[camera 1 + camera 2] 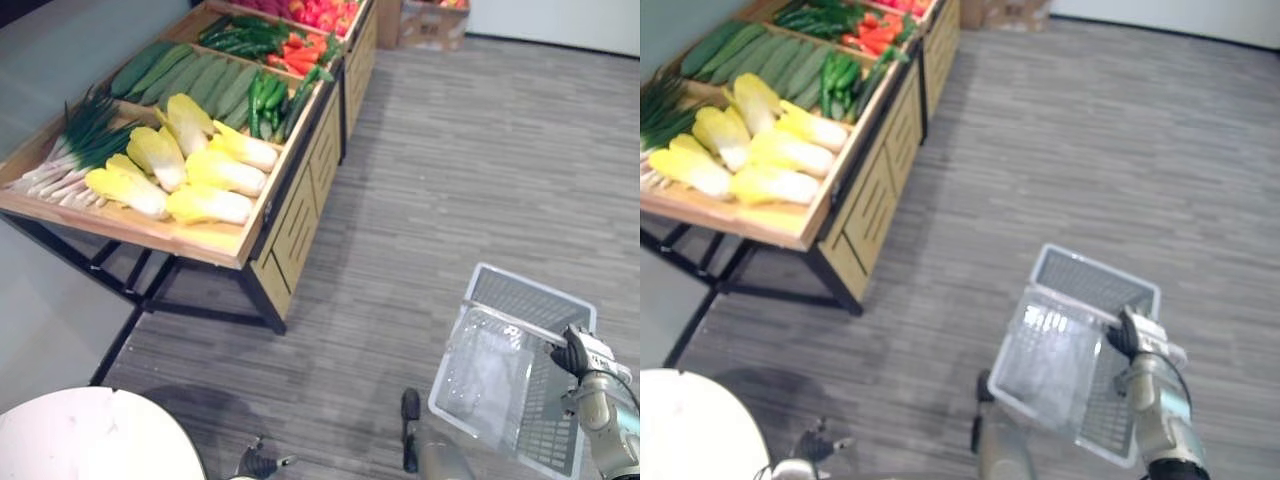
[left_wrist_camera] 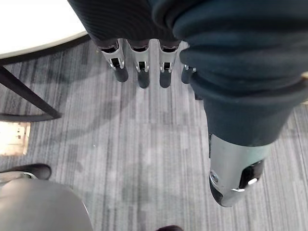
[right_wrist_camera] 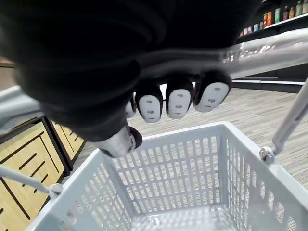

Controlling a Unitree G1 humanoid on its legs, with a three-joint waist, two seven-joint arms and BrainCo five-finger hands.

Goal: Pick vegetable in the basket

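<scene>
A pale grey plastic basket (image 1: 530, 295) hangs at my lower right with nothing in it. My right hand (image 1: 575, 352) is shut on its plastic handle (image 3: 269, 48), fingers (image 3: 168, 101) curled over the bar above the mesh wall (image 3: 178, 159). The vegetables lie on a wooden stand (image 1: 300, 200) at upper left: yellow napa cabbages (image 1: 215, 172), cucumbers (image 1: 190, 75), green onions (image 1: 75, 145), green peppers (image 1: 268, 100) and red peppers (image 1: 300, 50). My left hand (image 1: 260, 464) hangs low near the bottom edge, its fingers (image 2: 139, 72) straight above the carpet and holding nothing.
A white round table (image 1: 90, 435) sits at the lower left, close to my left hand. A cardboard box (image 1: 430, 22) stands beyond the stand's far end. Grey carpet stretches between the stand and the basket. Store shelves with bottles (image 3: 284, 12) show behind the basket.
</scene>
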